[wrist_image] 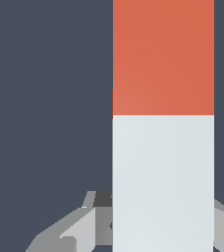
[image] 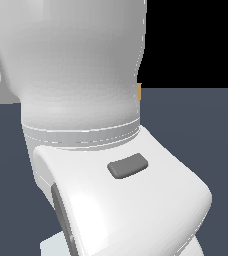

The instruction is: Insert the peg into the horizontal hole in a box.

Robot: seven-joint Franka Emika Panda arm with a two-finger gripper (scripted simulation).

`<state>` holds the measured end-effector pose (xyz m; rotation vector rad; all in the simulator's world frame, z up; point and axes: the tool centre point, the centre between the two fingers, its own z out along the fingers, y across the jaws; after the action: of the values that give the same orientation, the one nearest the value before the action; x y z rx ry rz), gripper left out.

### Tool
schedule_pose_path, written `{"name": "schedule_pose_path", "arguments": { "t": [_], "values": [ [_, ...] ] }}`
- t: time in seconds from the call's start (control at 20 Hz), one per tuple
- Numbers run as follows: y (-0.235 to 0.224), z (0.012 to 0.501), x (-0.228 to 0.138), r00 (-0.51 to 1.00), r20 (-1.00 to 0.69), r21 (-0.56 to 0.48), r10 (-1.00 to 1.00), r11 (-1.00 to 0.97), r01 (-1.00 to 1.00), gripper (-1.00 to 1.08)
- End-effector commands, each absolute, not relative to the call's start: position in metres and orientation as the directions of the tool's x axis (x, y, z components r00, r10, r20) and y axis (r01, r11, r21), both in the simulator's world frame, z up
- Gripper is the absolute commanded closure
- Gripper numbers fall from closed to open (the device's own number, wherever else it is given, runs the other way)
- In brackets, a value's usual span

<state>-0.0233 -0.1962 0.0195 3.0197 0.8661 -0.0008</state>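
Filling most of the exterior view, the arm's smooth white housing (image: 111, 150) is blocking nearly everything behind it; only a thin tan sliver (image: 139, 91), possibly the box, is showing at its edge. In the wrist view the peg (wrist_image: 163, 147), a flat-faced square bar, red-orange at one end and pale grey-white below, is being seen between the grey fingers (wrist_image: 74, 231) of the gripper (wrist_image: 158, 231), apparently clamped. Plain dark tabletop (wrist_image: 45, 98) is lying open beside it.
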Motion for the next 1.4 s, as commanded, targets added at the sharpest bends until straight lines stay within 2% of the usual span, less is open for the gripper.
{"name": "schedule_pose_path", "arguments": {
  "t": [0.0,0.3,0.55,0.95,1.35],
  "values": [
    [-0.196,0.02,-0.023,0.848,0.0,0.0,0.53,-0.848,0.53,1.08],
    [-0.186,0.024,-0.013,0.822,-0.001,0.0,0.569,-0.822,0.569,1.08],
    [-0.157,0.035,0.011,0.75,-0.002,0.001,0.661,-0.75,0.661,1.08],
    [-0.065,0.064,0.058,0.501,-0.002,0.002,0.865,-0.501,0.865,1.08],
    [0.036,0.093,0.072,0.206,-0.002,0.002,0.979,-0.206,0.979,1.08]
  ]
}}
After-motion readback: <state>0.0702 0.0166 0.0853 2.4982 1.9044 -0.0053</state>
